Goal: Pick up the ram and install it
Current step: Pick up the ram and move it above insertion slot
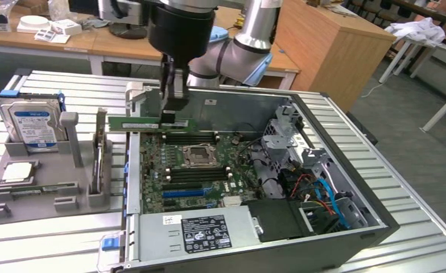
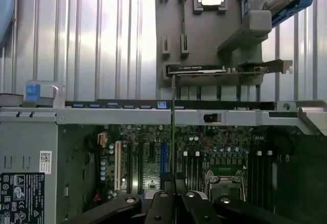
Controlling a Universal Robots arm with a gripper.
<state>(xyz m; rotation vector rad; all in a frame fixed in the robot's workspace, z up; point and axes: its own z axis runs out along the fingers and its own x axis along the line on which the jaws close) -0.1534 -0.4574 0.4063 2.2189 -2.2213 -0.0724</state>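
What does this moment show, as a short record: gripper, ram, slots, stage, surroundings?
gripper: shut on the ram
ram: green stick, held level and on edge, above the open case, reaching out over its wall on the exterior view's left
memory slots: black, empty, on the motherboard
stage: ram lifted, not seated in any slot
surroundings: hard drive upright in the grey holder beside the case

Between my black jaws, the memory stick [image 1: 134, 123] is green. Below them, a green circuit board [image 1: 200, 177]; the worktop [image 1: 48, 244] is silver, ribbed in stripes.
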